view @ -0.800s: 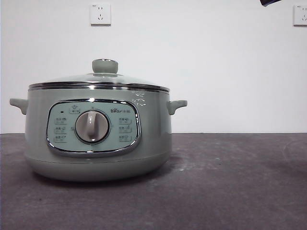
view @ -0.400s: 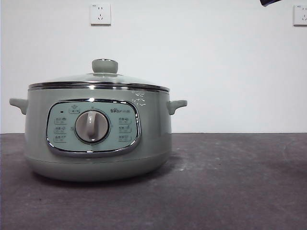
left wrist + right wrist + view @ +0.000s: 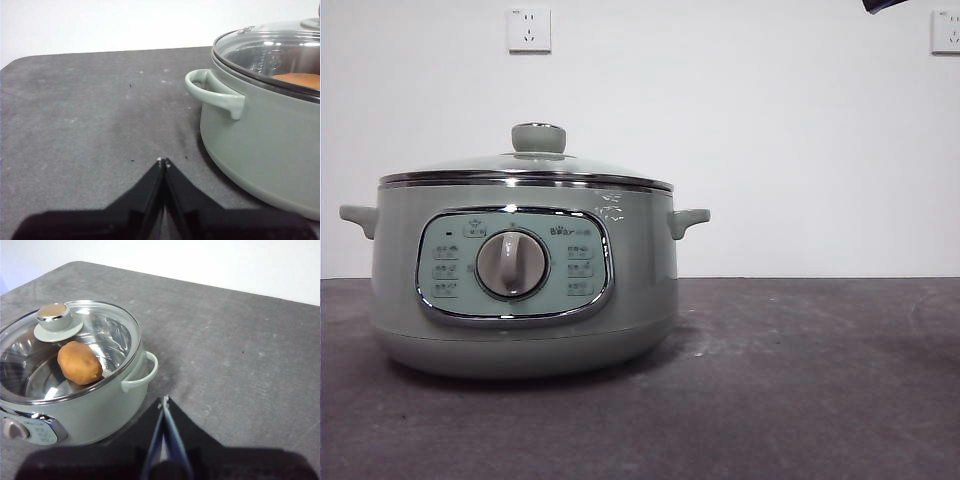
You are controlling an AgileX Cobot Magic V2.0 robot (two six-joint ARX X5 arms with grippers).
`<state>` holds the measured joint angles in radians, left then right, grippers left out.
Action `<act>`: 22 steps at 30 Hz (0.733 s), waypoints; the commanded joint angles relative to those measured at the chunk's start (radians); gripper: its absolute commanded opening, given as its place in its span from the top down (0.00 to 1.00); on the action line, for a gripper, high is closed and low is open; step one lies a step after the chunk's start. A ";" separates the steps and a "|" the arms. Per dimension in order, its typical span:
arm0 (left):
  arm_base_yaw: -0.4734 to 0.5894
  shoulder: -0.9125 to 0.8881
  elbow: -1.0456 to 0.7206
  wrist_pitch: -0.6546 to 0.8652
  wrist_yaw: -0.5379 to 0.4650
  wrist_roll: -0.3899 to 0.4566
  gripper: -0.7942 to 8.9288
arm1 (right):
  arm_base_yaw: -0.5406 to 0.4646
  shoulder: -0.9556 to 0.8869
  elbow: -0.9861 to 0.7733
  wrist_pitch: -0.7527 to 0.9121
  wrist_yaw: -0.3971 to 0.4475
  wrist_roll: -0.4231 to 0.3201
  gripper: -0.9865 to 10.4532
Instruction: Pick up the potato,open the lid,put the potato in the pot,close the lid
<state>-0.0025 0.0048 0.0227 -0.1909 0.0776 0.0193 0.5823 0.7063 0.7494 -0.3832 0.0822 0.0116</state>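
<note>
The pale green pot stands on the dark table at the left, with the glass lid closed on it. In the right wrist view the potato lies inside the pot under the lid. In the left wrist view an orange patch of the potato shows through the lid. My left gripper is shut and empty, beside the pot's handle. My right gripper is shut and empty, above the table beside the pot. A black arm tip shows at the top right.
Grey table surface stretches to the right of the pot. A white wall with two power sockets stands behind. The table's far rounded corner shows in the left wrist view.
</note>
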 commanded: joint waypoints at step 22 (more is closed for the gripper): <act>0.004 -0.003 -0.017 0.003 0.002 0.008 0.92 | -0.193 -0.207 -0.109 -0.026 -0.085 -0.028 0.91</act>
<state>-0.0025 0.0048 0.0227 -0.1913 0.0780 0.0193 0.4042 0.5159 0.6659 -0.4171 0.0051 -0.0124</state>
